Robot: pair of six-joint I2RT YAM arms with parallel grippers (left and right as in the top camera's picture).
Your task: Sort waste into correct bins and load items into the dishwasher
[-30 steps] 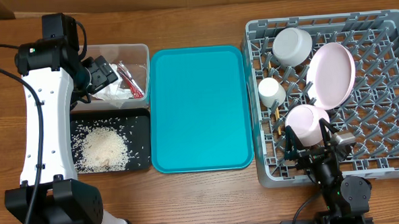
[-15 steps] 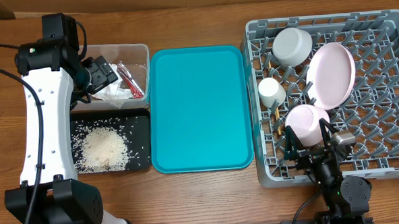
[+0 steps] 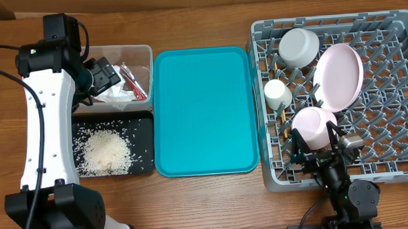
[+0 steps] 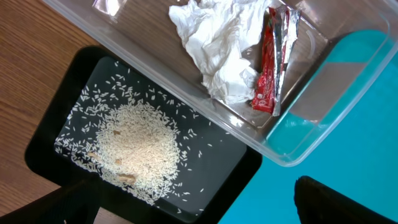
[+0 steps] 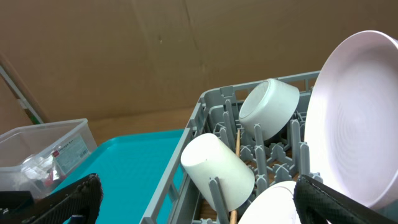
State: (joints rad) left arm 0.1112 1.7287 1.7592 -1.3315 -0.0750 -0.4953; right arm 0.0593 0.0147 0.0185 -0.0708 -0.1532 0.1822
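The clear tub holds the white tissue and red wrapper. Rice lies heaped in the black tray in front of it. My left gripper hangs open above the tub's near wall, its fingers wide apart and empty. In the grey dish rack stand the grey bowl, pink plate, white cup, pink bowl and chopsticks. Open at the rack's front edge, my right gripper sits just in front of the pink bowl.
The teal serving tray lies bare between the bins and the rack. Upright pegs stand around the cup. My left arm's white body runs along the table's left side.
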